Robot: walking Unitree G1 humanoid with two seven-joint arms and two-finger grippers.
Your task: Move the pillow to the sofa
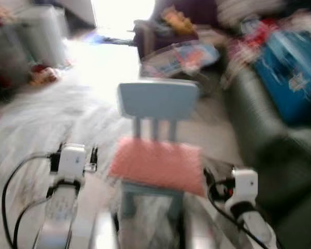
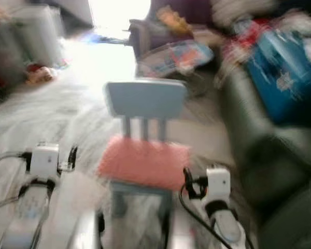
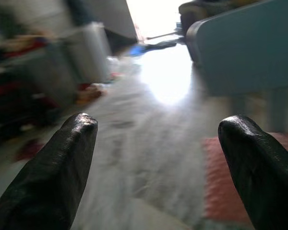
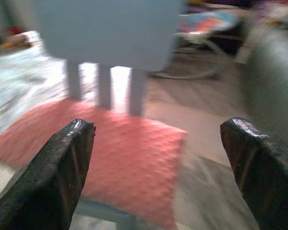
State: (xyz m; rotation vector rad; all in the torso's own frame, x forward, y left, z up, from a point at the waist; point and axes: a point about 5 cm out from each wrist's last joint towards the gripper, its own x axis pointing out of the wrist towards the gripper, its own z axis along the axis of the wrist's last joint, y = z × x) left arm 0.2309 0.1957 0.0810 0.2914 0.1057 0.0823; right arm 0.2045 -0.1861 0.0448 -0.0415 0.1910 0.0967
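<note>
All four views are blurred, so fine detail is unreliable. The clutter behind the chair (image 1: 156,104) cannot be identified beyond coloured shapes; a blue box (image 1: 290,72) sits on the dark sofa (image 1: 259,135), and its print is unreadable.

The pillow (image 1: 158,165), pink, lies flat on the seat of the small light-blue chair. In the head views it sits between the two arms, ahead of both pincers. The chair's front legs show down to their feet between the parts of the robot's body at the bottom edge.

Left pincer (image 3: 158,167): fingers spread wide, holding nothing. Its wrist view shows the pillow's near corner just beside one fingertip (image 3: 249,143), with pale floor (image 3: 149,139) between the fingers. The pincer is not touching the pillow.

Right pincer (image 4: 158,163): fingers spread wide, holding nothing. Its wrist view shows the pillow's dimpled texture, which the head views do not resolve, and the pillow ahead of the fingertips, nearer the one (image 4: 72,143) on the chair side. The sofa's edge lies on the pincer's other side, apart from the chair.
</note>
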